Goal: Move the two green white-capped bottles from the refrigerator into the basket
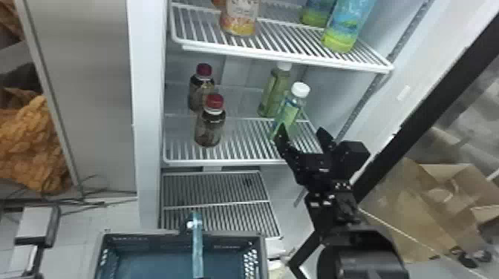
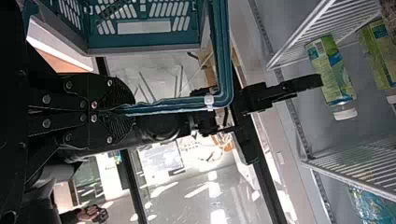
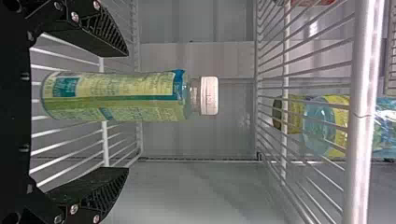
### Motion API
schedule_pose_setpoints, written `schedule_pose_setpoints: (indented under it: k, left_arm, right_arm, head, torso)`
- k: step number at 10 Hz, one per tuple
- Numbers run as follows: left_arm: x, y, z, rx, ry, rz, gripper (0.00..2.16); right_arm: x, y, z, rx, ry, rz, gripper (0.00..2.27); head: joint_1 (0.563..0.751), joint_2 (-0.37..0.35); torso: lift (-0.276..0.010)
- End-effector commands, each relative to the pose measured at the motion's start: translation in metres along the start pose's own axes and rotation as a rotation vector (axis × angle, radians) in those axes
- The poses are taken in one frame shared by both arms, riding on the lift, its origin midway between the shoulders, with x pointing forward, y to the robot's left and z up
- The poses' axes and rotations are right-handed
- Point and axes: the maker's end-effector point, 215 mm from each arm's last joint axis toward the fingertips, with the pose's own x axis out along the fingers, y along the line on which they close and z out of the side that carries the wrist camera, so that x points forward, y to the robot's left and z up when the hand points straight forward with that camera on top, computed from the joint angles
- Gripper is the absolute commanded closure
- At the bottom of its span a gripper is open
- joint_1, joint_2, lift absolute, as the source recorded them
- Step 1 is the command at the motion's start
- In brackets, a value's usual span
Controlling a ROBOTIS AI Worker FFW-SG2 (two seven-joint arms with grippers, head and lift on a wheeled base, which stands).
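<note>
On the refrigerator shelf (image 1: 222, 162) we see two green white-capped bottles (image 1: 289, 113) beside red-capped ones (image 1: 211, 128) — our right gripper (image 1: 301, 130) wide before the nearer. Left wrist view: our left gripper (image 2: 133, 110) pinches the handle (image 2: 187, 102) of the basket (image 2: 144, 48).

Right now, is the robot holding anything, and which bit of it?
Yes, the basket: the left gripper is shut on its teal handle. The right gripper is open near a green white-capped bottle, holding nothing.
</note>
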Motion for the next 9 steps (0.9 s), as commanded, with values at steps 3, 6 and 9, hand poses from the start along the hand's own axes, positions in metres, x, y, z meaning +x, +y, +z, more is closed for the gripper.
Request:
schedule_pose_setpoints:
  k: [3, 6, 9]
  left_arm:
    - [0.000, 0.000, 0.000, 0.000, -0.001, -0.001, 1.15]
    - [-0.001, -0.001, 0.002, 0.001, -0.005, -0.002, 1.15]
    - [-0.001, -0.001, 0.002, 0.001, -0.007, -0.001, 1.15]
  right_arm:
    - [0.029, -0.002, -0.007, 0.002, -0.007, -0.003, 0.18]
    - [0.046, 0.001, -0.011, 0.008, -0.016, -0.001, 0.19]
    - [0.061, -0.001, -0.010, 0.023, -0.031, -0.008, 0.51]
  head:
    - [0.695, -0.350]
    - [0.695, -0.350]
    - [0.695, -0.350]
  torso:
    - [-0.263]
    - [-0.263]
    - [-0.263]
